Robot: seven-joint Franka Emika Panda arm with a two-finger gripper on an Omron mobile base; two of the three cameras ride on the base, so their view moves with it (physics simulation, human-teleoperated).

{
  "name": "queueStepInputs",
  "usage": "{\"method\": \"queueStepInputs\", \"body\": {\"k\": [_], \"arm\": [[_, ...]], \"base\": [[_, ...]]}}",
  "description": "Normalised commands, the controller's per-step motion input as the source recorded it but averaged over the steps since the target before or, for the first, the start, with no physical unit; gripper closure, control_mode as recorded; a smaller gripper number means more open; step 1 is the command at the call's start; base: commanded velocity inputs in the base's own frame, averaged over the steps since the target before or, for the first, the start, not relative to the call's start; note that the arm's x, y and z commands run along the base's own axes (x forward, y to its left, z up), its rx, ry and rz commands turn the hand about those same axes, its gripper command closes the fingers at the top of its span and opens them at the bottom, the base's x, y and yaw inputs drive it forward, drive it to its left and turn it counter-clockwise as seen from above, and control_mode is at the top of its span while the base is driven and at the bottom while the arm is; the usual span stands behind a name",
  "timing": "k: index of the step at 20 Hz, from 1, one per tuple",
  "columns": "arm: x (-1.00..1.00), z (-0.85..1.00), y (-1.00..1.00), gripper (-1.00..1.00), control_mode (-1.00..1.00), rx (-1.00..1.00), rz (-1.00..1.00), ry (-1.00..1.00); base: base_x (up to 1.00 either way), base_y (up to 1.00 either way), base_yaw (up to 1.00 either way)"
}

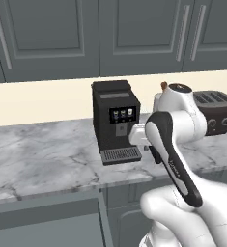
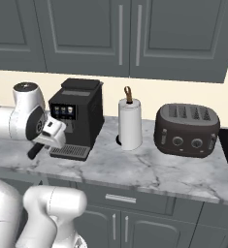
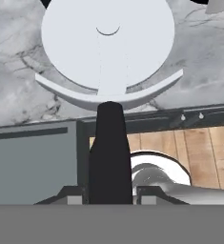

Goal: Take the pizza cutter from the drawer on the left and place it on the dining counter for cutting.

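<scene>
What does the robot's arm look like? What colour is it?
The arm is glossy white with rounded, chunky links and dark grey or black bands at its joints. Its gripper has two small dark finger tips. No loose cables show.

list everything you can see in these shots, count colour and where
pizza cutter: one, silvery-white wheel on black handle, held between the fingers above the worktop edge
drawer: one, dark grey, pulled open below the worktop at left
coffee machine: one, black, on the marble worktop against the beige backsplash
paper towel roll: one, white on an upright holder, right of the coffee machine
toaster: one, dark brown, four slots, right of the paper towel roll
upper cabinets: several panelled doors, dark grey, above the backsplash
worktop: one, white marble with grey veins
gripper: one, dark fingers shut on the cutter's handle
</scene>
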Motion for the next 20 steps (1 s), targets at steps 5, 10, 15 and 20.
{"method": "queueStepInputs", "body": {"k": [5,10,15,20], "arm": [[0.12,0.01,-0.68,1.0,-1.0,-0.02,0.08,0.0],[0.34,0.0,-0.37,1.0,-1.0,0.0,0.01,0.0],[0.31,-0.28,-0.25,1.0,-1.0,-0.09,-0.02,0.03],[0.44,-0.2,0.0,1.0,-1.0,0.0,-0.01,0.01]], "base": [[0.0,0.0,0.0],[0.0,0.0,0.0],[0.0,0.0,0.0],[0.0,0.0,0.0]]}}
